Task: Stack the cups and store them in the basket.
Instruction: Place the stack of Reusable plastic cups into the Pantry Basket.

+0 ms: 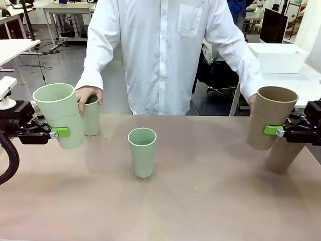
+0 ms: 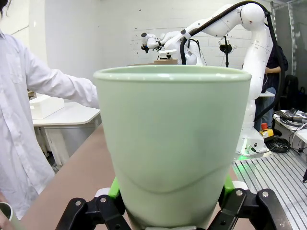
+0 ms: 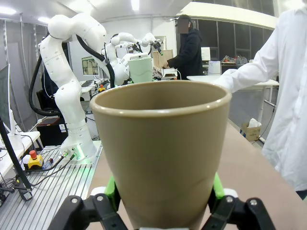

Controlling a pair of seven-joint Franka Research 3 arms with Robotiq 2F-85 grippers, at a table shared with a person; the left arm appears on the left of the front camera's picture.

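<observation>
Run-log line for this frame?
left gripper shut on mint cup | right gripper shut on tan cup | centre mint cup standing free | person's hand on far mint cup

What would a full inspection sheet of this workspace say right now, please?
Surface: brown table, cups standing on it.
Job's things: middle mint cup upright; far mint cup under a person's hand; standing tan cup at right; basket on another table behind.
Clutter: nothing seen.
Grippers: left gripper shut on held mint cup; right gripper shut on held tan cup.
Cables: black hose by left arm.
Surroundings: desks behind.
</observation>
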